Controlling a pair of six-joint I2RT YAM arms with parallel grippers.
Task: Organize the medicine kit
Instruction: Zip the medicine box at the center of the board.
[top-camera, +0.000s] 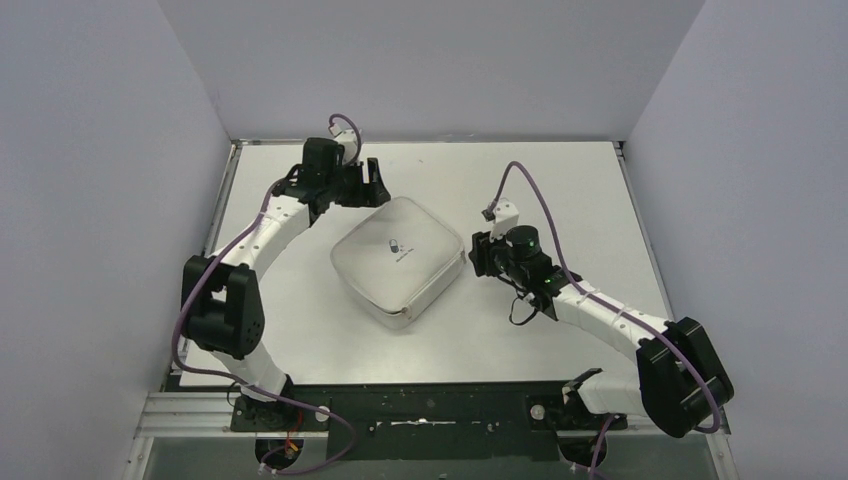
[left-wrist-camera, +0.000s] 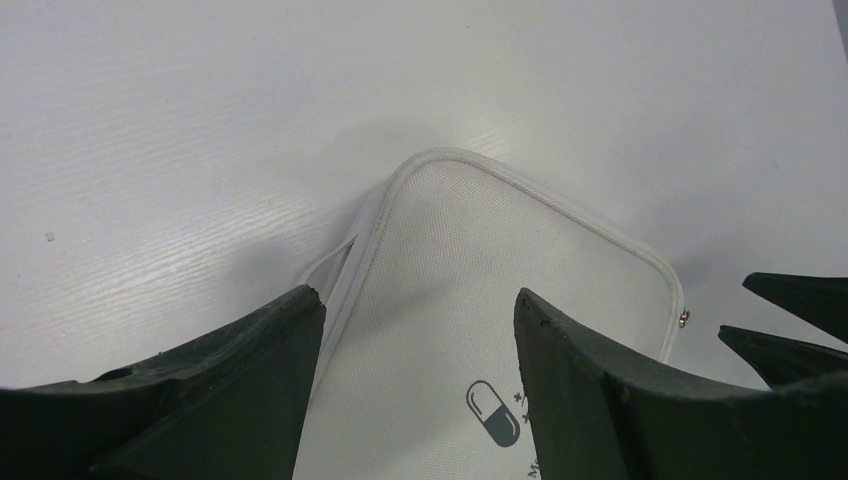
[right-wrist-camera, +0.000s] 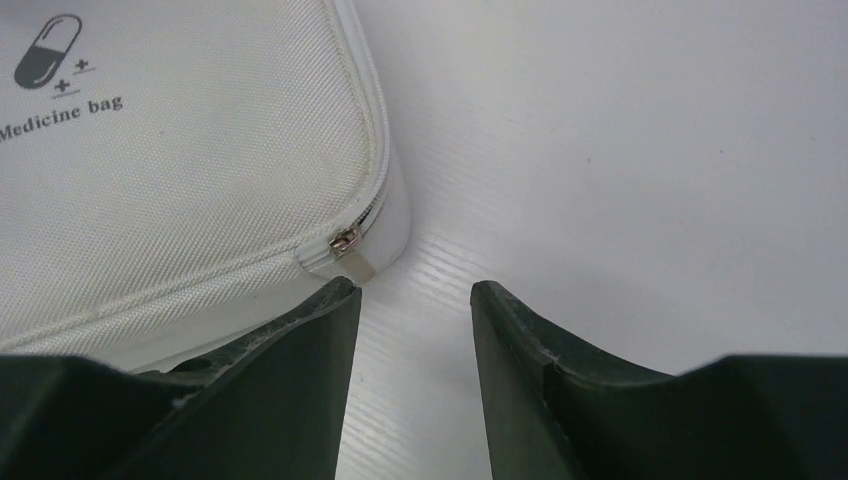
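Medicine kit (top-camera: 398, 258) flat, square, one corner pointing far; left claw (left-wrist-camera: 415, 292) and right claw (right-wrist-camera: 412, 285) both released, empty.

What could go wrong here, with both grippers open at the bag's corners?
1. The zipper pull is small and sits beside, not between, the open jaws of the right gripper; closing now may miss it or pinch fabric.
2. The medicine kit lies loose on the smooth table; tugging the zipper may drag it unless the left gripper, open over the far corner, pins it.
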